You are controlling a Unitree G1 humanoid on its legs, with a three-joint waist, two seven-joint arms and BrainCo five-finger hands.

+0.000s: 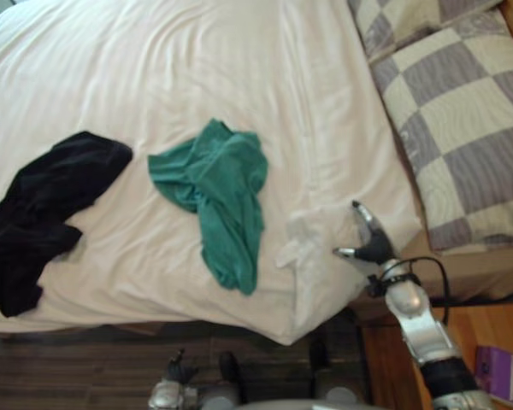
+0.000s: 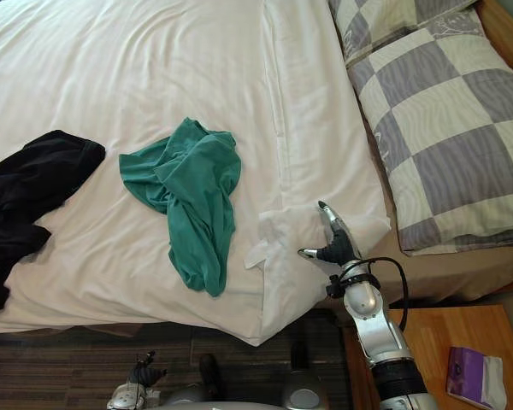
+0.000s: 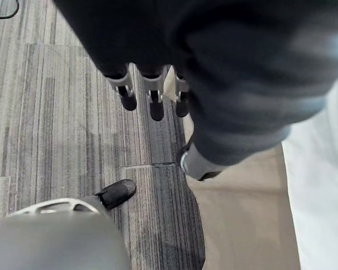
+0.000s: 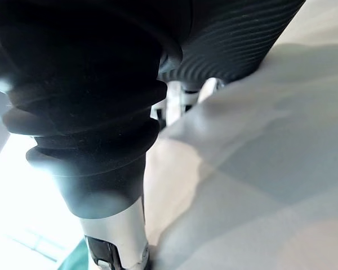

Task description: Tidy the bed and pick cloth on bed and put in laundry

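Two loose cloths lie on the bed's white cover (image 1: 239,68) in the left eye view: a crumpled green cloth (image 1: 214,196) near the middle and a black cloth (image 1: 43,213) at the near left edge. The right hand (image 1: 372,243) moves over the cover's near right corner beside the checked pillows (image 1: 462,128), fingers and thumb spread, gripping nothing. In the left wrist view the left hand (image 3: 152,95) hangs over striped carpet (image 3: 45,112), fingers relaxed and empty.
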